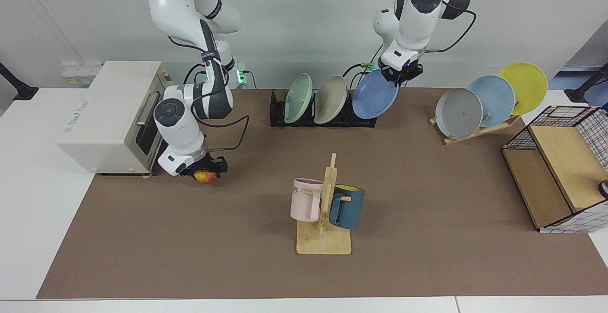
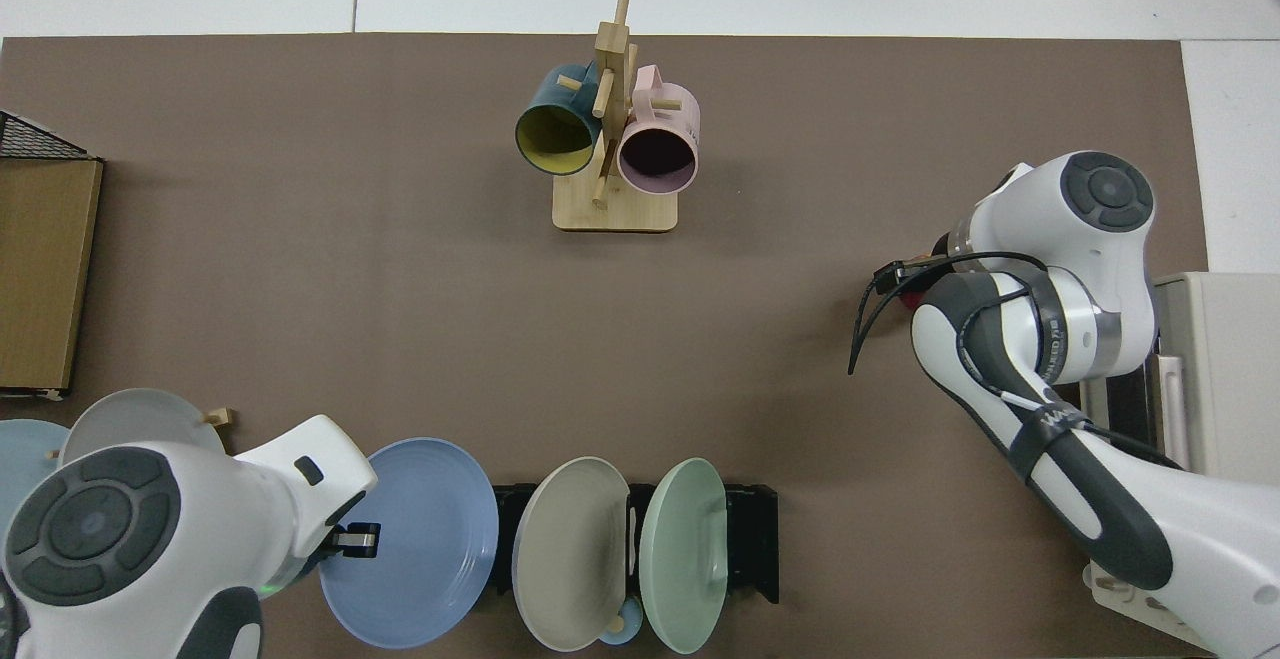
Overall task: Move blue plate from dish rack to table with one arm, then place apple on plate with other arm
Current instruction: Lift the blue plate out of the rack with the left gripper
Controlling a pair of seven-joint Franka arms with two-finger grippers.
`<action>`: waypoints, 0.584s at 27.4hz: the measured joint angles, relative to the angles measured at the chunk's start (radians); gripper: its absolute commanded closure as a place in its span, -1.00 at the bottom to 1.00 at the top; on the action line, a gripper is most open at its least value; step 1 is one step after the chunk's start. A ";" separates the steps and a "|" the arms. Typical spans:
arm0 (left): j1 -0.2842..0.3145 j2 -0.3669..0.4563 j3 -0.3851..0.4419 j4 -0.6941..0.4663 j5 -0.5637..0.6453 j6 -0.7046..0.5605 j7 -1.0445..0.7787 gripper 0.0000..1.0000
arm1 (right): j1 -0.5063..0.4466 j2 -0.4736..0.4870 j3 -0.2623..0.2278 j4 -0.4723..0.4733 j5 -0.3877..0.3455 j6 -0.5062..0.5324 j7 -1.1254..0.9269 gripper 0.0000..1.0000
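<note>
Nearest, two mugs (image 1: 327, 203) hang on a wooden stand. The right gripper (image 1: 207, 170) pinches the red-and-yellow apple (image 1: 204, 176) just above the table (image 1: 190, 256). Farther back, the left gripper (image 1: 398, 74) clamps the tilted periwinkle blue plate's (image 1: 373, 101) rim, clear of the dish rack (image 1: 278, 113), where two plates stand.

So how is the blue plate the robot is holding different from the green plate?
The blue plate hangs from the left gripper, lifted out of the dish rack; the green plate stands in a slot, untouched. The blue plate faces the camera more openly; the green plate stands more edge-on. Both are round with shallow rims.
</note>
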 measured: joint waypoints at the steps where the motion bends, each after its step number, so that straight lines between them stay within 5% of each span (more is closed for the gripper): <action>1: 0.004 -0.001 0.003 0.011 0.000 -0.007 -0.001 1.00 | -0.002 -0.008 0.000 0.006 0.000 -0.005 0.000 1.00; 10: 0.122 0.014 0.026 0.125 -0.027 -0.004 0.001 1.00 | -0.004 -0.082 0.002 0.085 -0.001 -0.116 0.000 1.00; 16: 0.197 0.114 0.029 0.210 -0.139 0.064 0.004 1.00 | -0.005 -0.096 0.002 0.128 -0.001 -0.178 -0.001 1.00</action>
